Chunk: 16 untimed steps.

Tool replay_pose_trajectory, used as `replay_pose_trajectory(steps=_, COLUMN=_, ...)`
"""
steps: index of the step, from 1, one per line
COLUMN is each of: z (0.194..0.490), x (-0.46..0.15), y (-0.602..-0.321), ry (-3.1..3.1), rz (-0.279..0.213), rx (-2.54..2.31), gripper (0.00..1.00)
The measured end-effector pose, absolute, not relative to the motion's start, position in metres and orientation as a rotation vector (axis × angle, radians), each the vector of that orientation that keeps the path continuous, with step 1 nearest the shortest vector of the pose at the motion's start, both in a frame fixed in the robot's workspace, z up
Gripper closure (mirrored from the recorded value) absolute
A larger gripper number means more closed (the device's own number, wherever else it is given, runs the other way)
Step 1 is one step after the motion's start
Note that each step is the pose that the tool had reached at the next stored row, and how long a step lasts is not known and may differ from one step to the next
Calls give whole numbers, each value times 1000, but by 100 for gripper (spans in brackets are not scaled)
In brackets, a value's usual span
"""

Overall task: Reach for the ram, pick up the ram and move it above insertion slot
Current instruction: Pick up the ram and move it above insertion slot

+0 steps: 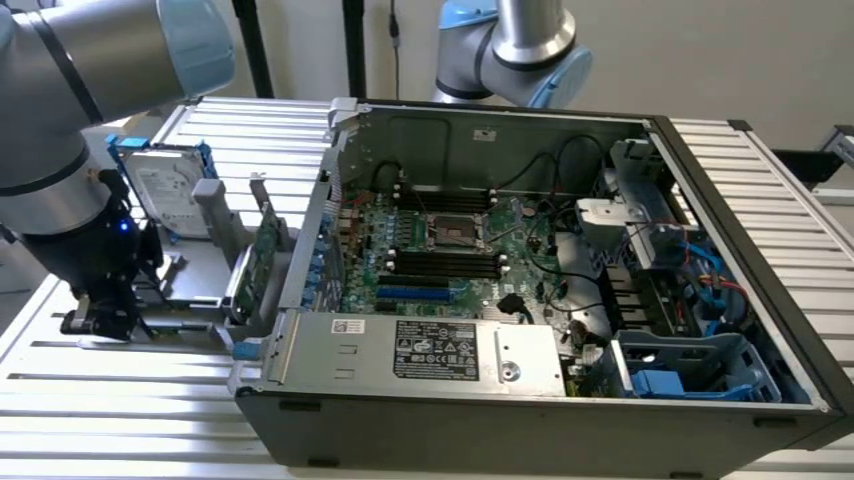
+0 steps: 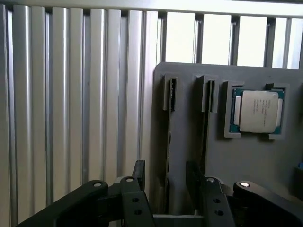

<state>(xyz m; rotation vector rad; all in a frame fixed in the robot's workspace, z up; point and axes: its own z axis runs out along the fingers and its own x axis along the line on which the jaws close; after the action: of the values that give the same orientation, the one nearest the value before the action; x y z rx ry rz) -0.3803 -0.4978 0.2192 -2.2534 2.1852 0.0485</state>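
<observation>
Our end effector has its fingers apart, one on each side of the ram. From the wrist view we see the ram edge-on, a thin dark strip standing in a slot of the grey holder, and there is a gap between it and each finger, so nothing is clamped.

Just beside it runs a second slot of the same holder. Past that a CPU lies flat in its own recess, metal lid facing up.

In the exterior view the end effector sits low over the grey holder, at the exterior view's left, on the ribbed aluminium worktop. On that same holder a hard drive with blue rails stands upright behind the arm, and an upright green card stands nearer the computer case.

The case lies open on its side, close beside the holder. Inside we see the motherboard with its black memory slots near the middle. A second robot arm rises behind the case.
</observation>
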Motion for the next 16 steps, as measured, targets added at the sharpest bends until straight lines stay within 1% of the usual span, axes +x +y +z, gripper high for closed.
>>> replay_pose_trajectory(steps=7, z=211, x=-380, y=-501, ry=2166, rz=88, rx=-2234, gripper=52)
replay_pose_trajectory(steps=16, z=200, x=-380, y=-503, ry=2160, rz=101, rx=-2229, gripper=52)
